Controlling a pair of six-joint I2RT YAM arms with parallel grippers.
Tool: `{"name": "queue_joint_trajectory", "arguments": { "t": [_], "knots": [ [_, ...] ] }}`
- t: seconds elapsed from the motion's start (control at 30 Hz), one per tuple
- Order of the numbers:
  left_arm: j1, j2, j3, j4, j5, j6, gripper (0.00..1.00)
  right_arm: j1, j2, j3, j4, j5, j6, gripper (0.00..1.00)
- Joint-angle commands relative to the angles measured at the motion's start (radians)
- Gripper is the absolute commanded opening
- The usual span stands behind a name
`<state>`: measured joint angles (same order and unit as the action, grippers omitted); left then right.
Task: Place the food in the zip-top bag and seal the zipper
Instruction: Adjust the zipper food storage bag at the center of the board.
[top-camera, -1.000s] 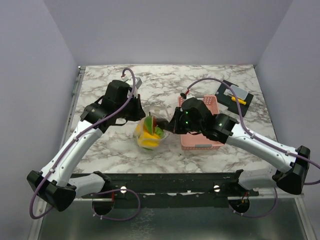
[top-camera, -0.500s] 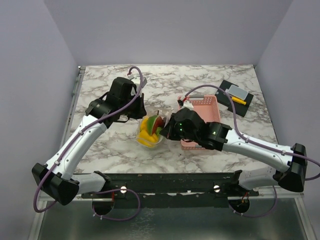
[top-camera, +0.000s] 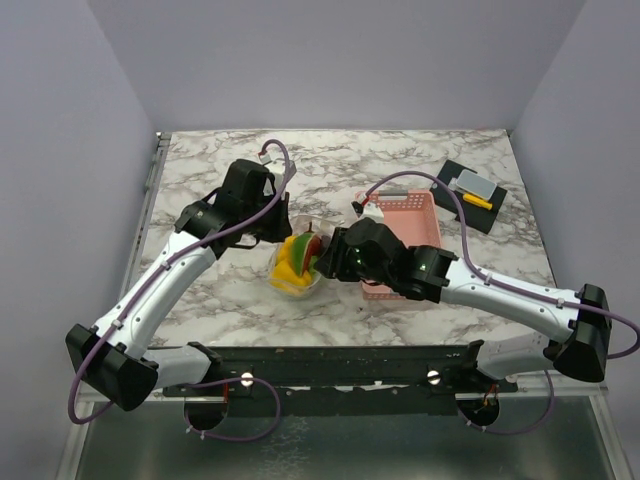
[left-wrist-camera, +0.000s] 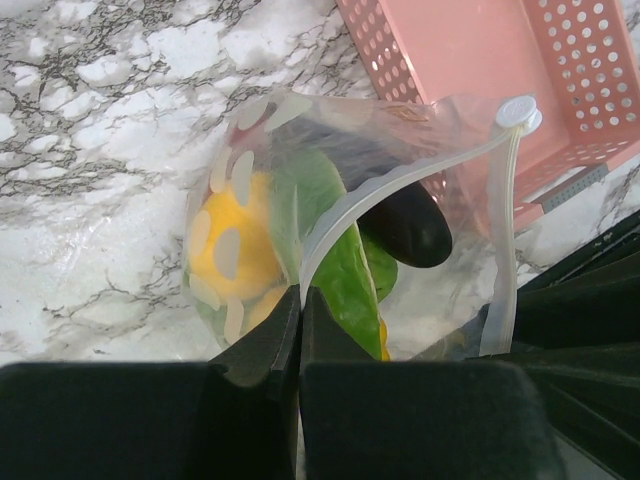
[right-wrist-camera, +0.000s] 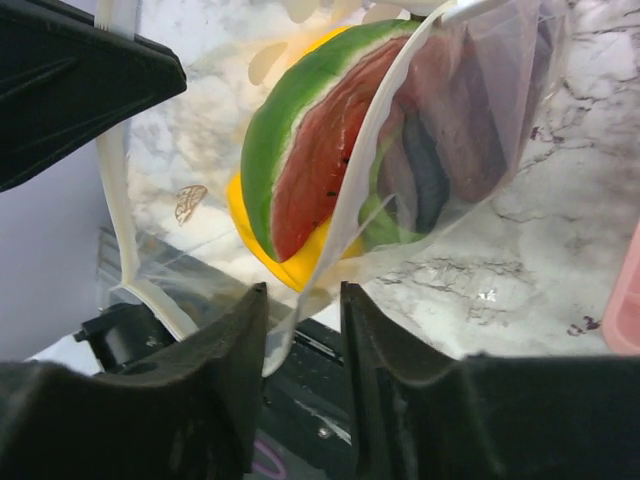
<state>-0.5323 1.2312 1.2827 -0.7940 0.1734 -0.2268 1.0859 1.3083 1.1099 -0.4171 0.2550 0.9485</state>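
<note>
The zip-top bag (top-camera: 296, 266) sits mid-table, holding the food: a watermelon slice (right-wrist-camera: 310, 150), yellow pieces (left-wrist-camera: 235, 245), a green piece (left-wrist-camera: 340, 250) and a dark purple piece (left-wrist-camera: 405, 225). My left gripper (left-wrist-camera: 300, 292) is shut on the bag's mouth edge at one end of the zipper (left-wrist-camera: 400, 180), which curves open to a white end tab (left-wrist-camera: 517, 112). In the top view this gripper (top-camera: 277, 232) is at the bag's far left. My right gripper (right-wrist-camera: 303, 300) is open, its jaws either side of the bag's other edge (right-wrist-camera: 350, 215). In the top view it (top-camera: 328, 262) is at the bag's right.
A pink perforated basket (top-camera: 415, 215) stands just right of the bag, partly under my right arm; it also shows in the left wrist view (left-wrist-camera: 480, 50). A black mat (top-camera: 468, 195) with small yellow and grey items lies at the back right.
My right gripper has opened at the bag's right edge. The left arm has shifted a little, still holding the bag.
</note>
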Motion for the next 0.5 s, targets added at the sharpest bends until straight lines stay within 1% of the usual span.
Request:
{"name": "queue_joint_trajectory", "arguments": {
  "t": [0.0, 0.1, 0.2, 0.33, 0.47],
  "knots": [
    [-0.005, -0.03, -0.023, 0.031, 0.027, 0.032, 0.0, 0.007, -0.032, 0.036, -0.045, 0.062, -0.083, 0.44],
    [-0.005, -0.038, -0.034, 0.032, 0.024, 0.043, 0.0, 0.006, -0.06, 0.051, -0.081, 0.094, -0.149, 0.51],
    [-0.005, -0.045, -0.038, 0.032, 0.02, 0.049, 0.0, 0.007, -0.096, 0.069, -0.1, 0.118, -0.255, 0.55],
    [-0.005, -0.053, -0.042, 0.032, 0.021, 0.063, 0.0, 0.005, -0.127, 0.117, -0.128, 0.142, -0.458, 0.59],
    [-0.005, -0.055, -0.042, 0.031, 0.017, 0.076, 0.0, -0.004, -0.128, 0.17, -0.152, 0.098, -0.697, 0.61]
  ]
}}
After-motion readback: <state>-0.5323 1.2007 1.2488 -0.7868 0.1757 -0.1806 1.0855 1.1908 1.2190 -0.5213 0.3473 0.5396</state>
